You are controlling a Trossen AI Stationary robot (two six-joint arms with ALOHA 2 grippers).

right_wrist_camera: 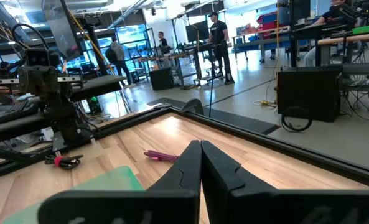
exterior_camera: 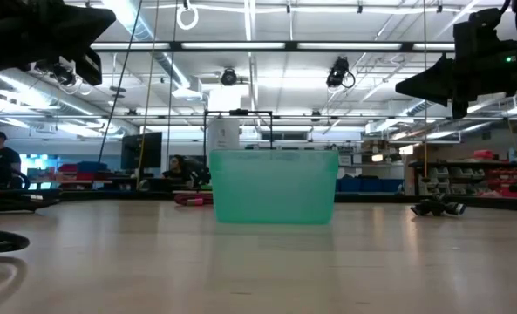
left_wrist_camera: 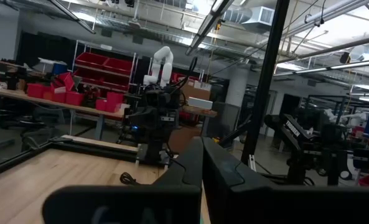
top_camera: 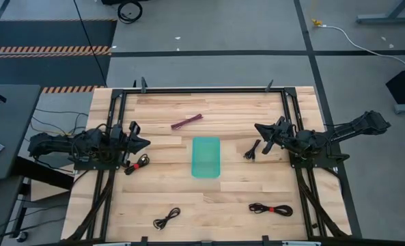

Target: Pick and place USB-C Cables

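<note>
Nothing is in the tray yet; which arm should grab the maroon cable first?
The left is clearly closer. The maroon cable lies at the far edge; the left gripper looks nearer than the right gripper, so left.

txt: none legible | labels/brands: white lettering on black arm, left wrist view | nums/signs: none readable, any view

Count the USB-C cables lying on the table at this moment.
5: maroon cable at the far side, one by the left arm, one by the right arm, two near the front edge. None visibly hidden.
</note>
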